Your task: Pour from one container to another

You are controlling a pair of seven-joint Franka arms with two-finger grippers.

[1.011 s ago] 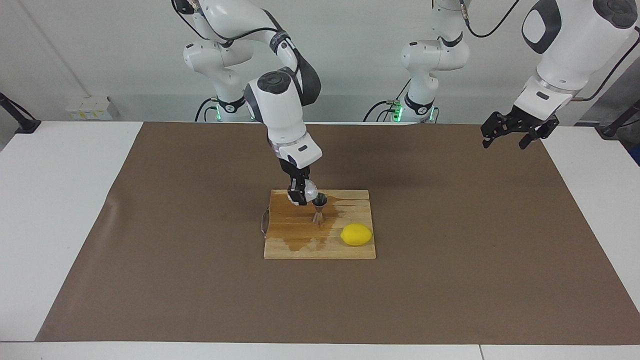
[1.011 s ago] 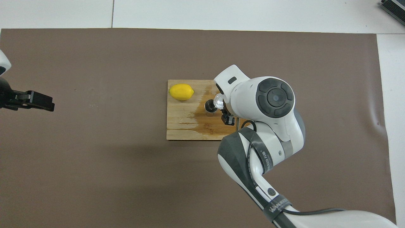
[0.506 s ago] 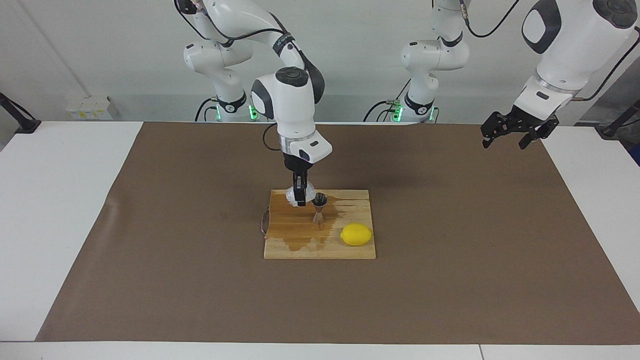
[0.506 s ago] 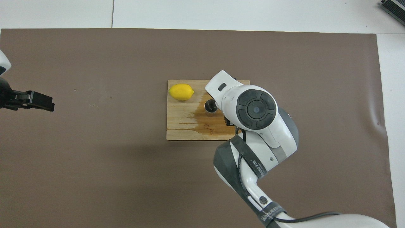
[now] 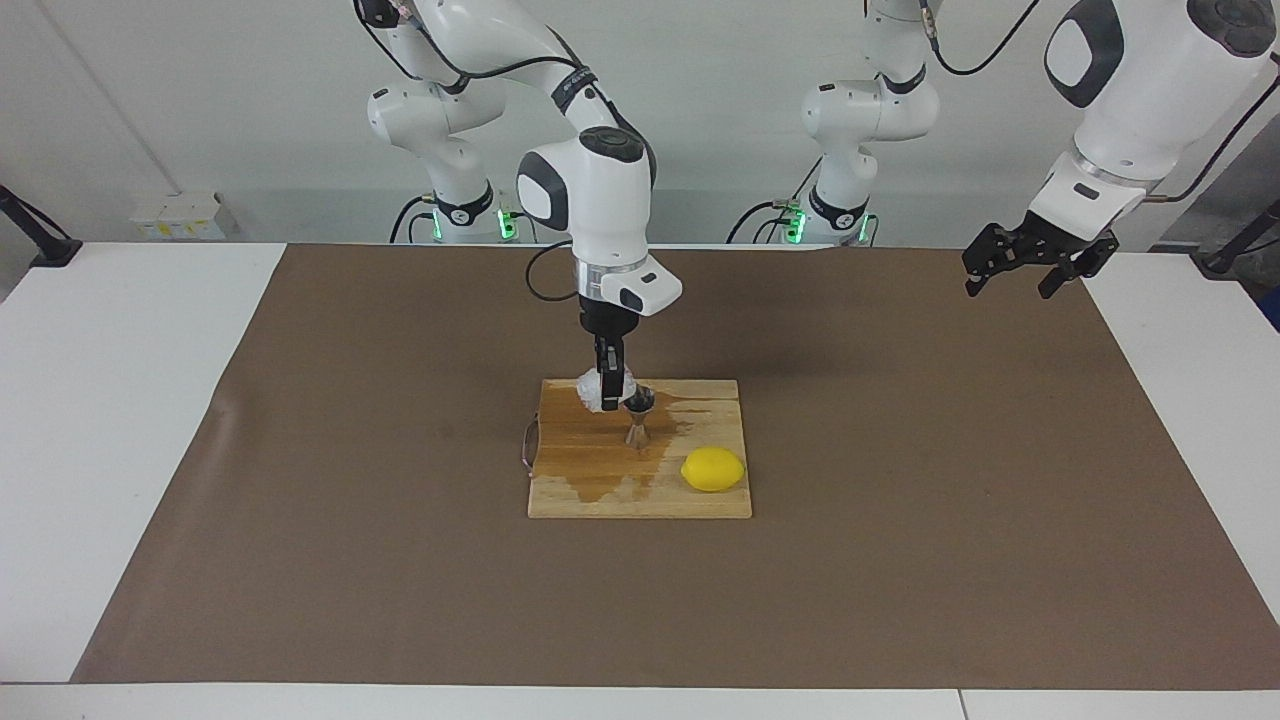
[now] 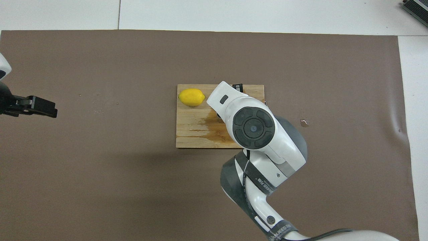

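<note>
Sharing the wet cutting board (image 5: 600,495) with a lemon (image 5: 713,469), the steel jigger (image 5: 637,415) stands upright; the right gripper (image 5: 607,398), clamped on the crinkled whitish plastic cup (image 5: 592,385), holds it beside the jigger's rim. The left gripper (image 5: 1010,275) waits spread, empty.

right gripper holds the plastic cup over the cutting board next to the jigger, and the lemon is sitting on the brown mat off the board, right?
Not quite: the lemon sits on the cutting board, at the corner toward the left arm's end, as the facing view shows. The rest stands: the right gripper holds the plastic cup over the board beside the jigger.
</note>
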